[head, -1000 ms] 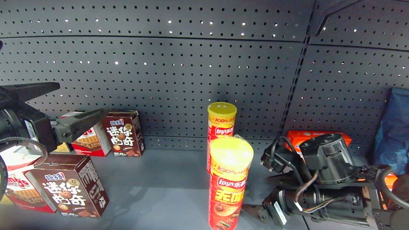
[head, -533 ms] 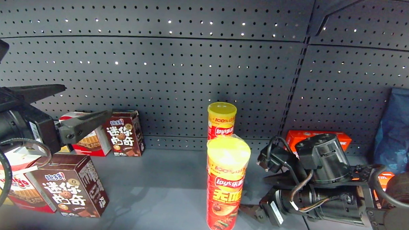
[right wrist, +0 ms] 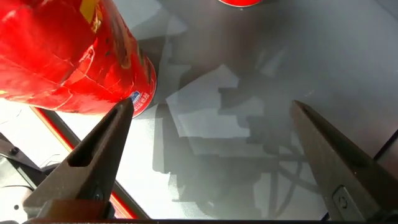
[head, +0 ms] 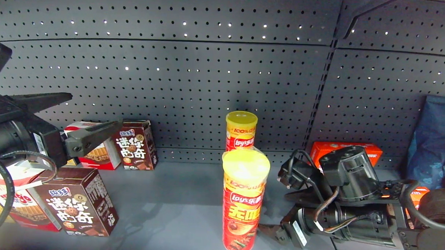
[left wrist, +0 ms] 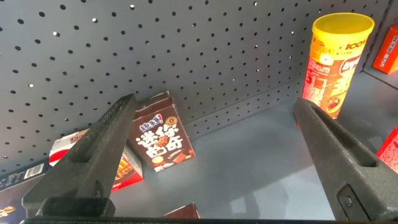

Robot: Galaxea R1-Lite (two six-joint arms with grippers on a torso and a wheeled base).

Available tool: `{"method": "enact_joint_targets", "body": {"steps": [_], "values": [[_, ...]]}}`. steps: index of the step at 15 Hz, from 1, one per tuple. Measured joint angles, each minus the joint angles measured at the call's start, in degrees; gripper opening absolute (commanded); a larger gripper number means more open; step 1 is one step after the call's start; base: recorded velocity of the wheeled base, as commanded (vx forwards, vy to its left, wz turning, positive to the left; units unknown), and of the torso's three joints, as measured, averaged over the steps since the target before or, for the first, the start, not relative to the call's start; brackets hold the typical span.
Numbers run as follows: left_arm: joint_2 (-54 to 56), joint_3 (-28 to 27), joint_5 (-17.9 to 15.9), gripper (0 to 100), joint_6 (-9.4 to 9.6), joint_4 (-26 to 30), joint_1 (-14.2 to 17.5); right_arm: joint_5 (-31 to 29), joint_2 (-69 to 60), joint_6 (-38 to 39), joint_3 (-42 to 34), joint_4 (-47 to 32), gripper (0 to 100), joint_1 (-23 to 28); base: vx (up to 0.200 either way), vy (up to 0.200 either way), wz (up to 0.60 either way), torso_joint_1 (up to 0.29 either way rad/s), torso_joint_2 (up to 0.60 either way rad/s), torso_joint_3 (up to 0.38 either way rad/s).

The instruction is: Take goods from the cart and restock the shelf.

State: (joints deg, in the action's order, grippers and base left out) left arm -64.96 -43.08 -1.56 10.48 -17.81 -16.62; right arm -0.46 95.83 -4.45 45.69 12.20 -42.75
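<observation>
The front chip can (head: 243,203), a tall red tube with a yellow lid, stands upright near the front edge of the grey shelf (head: 175,197), a little right of centre. Directly behind it, close to the perforated back panel (head: 180,71), a second chip can (head: 240,131) of the same kind also stands upright. The two are near each other, but whether they touch cannot be told. The right gripper (right wrist: 212,104) lies low over the shelf just right of the front can, its fingers spread wide with only bare shelf between them. One fingertip sits right beside the can's base, and contact cannot be told. The left gripper (left wrist: 214,102) hangs above the left part of the shelf, also spread wide and holding nothing. Below and behind it stand a brown cookie box (head: 77,201) at the front, with a red-and-white wafer box (head: 16,206) beside it. Another brown cookie box (head: 135,144) and another wafer box (head: 95,152) stand against the back panel. Behind the right arm an orange box (head: 342,149) rests at the back, and a dark blue bag (head: 434,141) stands at the far right.
</observation>
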Motion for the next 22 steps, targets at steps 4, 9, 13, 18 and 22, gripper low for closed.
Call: {"method": "enact_joint_targets", "body": {"steps": [4,9,13,18,22], "values": [[0.0,0.1,0.0,100,0.05,0.0,0.0,0.2,0.0,0.0,0.0,0.0,100,-0.1,0.000,0.000,0.00,0.000,0.00,0.000],[0.0,0.2,0.1,100,-0.01,0.0,0.0,0.1,-0.4,0.2,-0.3,0.0,100,0.0,0.000,0.000,0.00,0.000,0.00,0.000],[0.6,0.8,0.2,100,-0.11,0.0,0.1,-0.1,-6.6,1.2,0.8,0.6,100,5.8,0.000,0.000,0.00,0.000,0.00,0.000],[9.8,7.5,1.8,100,-0.01,0.3,0.9,0.0,-26.3,1.2,-3.6,0.8,100,21.3,0.000,0.000,0.00,0.000,0.00,0.000],[22.7,14.8,6.5,100,0.18,5.5,1.1,-0.2,-47.3,1.1,-17.8,0.6,100,34.6,0.000,0.000,0.00,0.000,0.00,0.000]]}}
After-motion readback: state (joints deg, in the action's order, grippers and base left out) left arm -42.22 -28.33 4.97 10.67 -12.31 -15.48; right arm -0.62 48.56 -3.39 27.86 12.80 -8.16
